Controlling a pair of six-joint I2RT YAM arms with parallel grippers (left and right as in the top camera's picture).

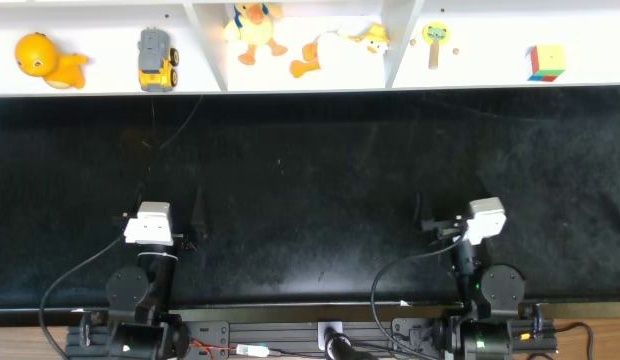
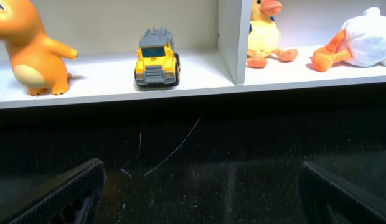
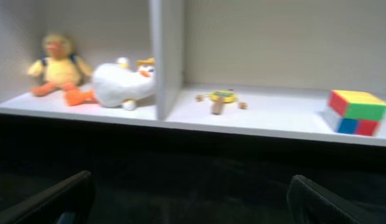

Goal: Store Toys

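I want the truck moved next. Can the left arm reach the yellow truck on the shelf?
Probably yes: the open left gripper faces the truck straight on, with only bare black table between them.

Both the left arm and the right arm are black, with round joints and a white boxy wrist block. Black cables loop from them. The left pincer has dark, ribbed fingers.

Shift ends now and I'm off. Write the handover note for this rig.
Left gripper: open, empty, by its base. Right gripper: the same.
Shelf, left bay: orange figure, yellow truck. Middle bay: yellow plush duck, white plush duck. Right bay: wooden toy, colour cube.
Done: all six toys seen are shelved.
Left: probably nothing to store.
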